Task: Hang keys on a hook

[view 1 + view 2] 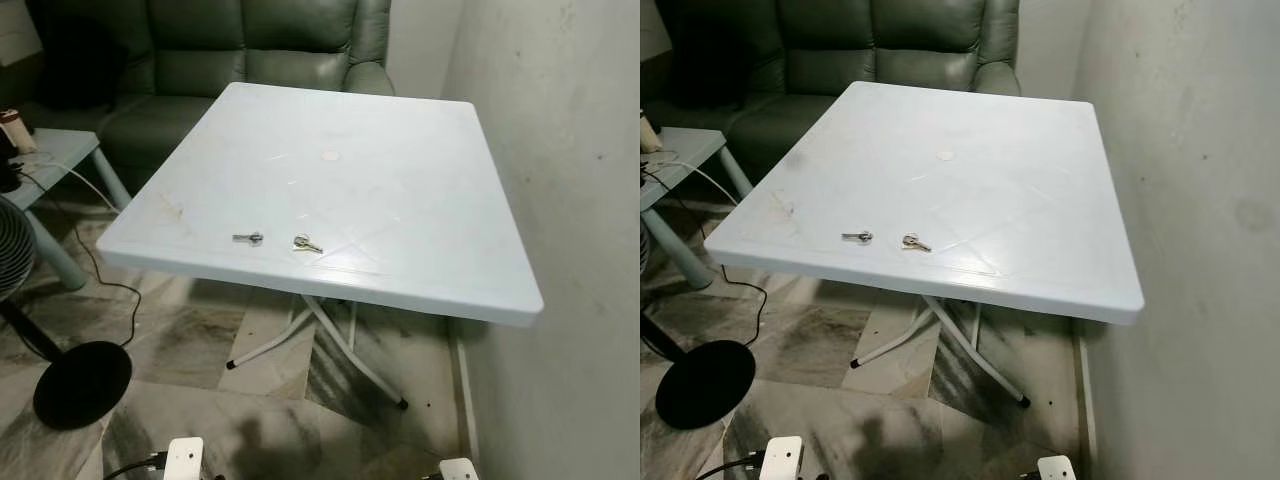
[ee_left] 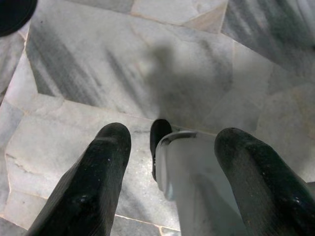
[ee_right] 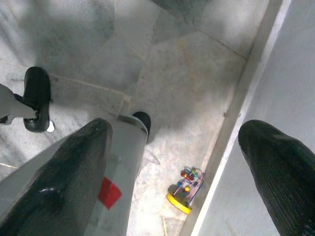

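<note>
A small bunch of keys [image 1: 306, 243] on a ring lies near the front edge of the white plastic table [image 1: 400, 190]. A second small silver metal piece [image 1: 248, 238], perhaps another key, lies just to its left. Both arms hang low beside my body, well below and in front of the table. In the left wrist view my left gripper [image 2: 173, 132] is open over the marble floor. In the right wrist view my right gripper [image 3: 178, 127] is also open, close to the wall's skirting. Neither holds anything.
A grey-green sofa [image 1: 250, 50] stands behind the table, a pale side table [image 1: 55, 150] at the left. A fan's black round base [image 1: 80, 383] and a cable [image 1: 105, 285] lie on the floor at left. A wall [image 1: 570, 200] bounds the right side; a small colourful toy [image 3: 187, 189] lies by it.
</note>
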